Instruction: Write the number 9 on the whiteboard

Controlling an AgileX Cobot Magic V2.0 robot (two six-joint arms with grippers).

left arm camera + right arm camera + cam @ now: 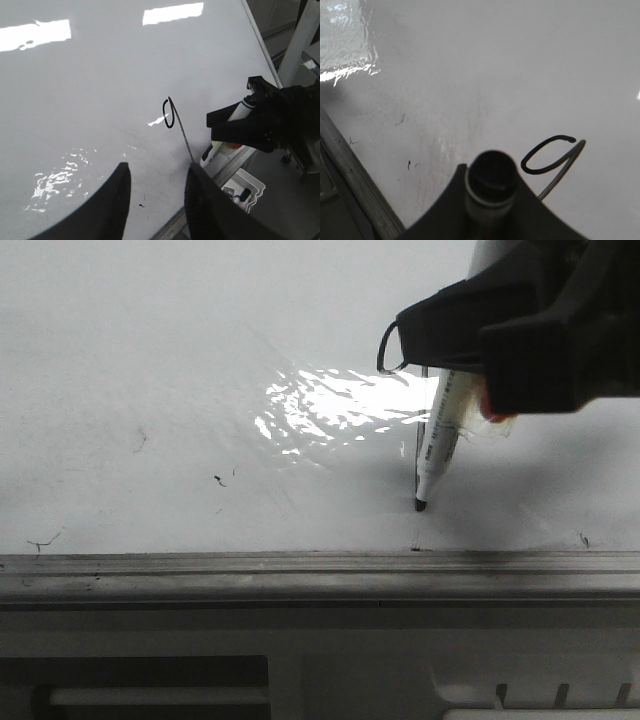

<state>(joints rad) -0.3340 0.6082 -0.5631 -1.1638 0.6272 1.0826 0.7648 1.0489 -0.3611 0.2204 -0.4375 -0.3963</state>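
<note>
The glossy whiteboard [150, 360] fills the front view, with a grey rail [300, 575] along its near edge. A black number 9 [417, 440] is drawn on it: a small loop on top and a long thin stem. It also shows in the left wrist view [170, 114] and the right wrist view [547, 159]. My right gripper [480, 370] is shut on a white marker [438, 445], whose black tip touches the board at the stem's lower end. My left gripper [155, 200] is open and empty above the board, near its rail.
Small black scribbles [218, 480] and a bright wrinkled glare patch [340, 405] mark the board. In the left wrist view a white tray [243, 189] holding markers sits past the board's edge, and a white frame post [300, 40] stands behind the right arm.
</note>
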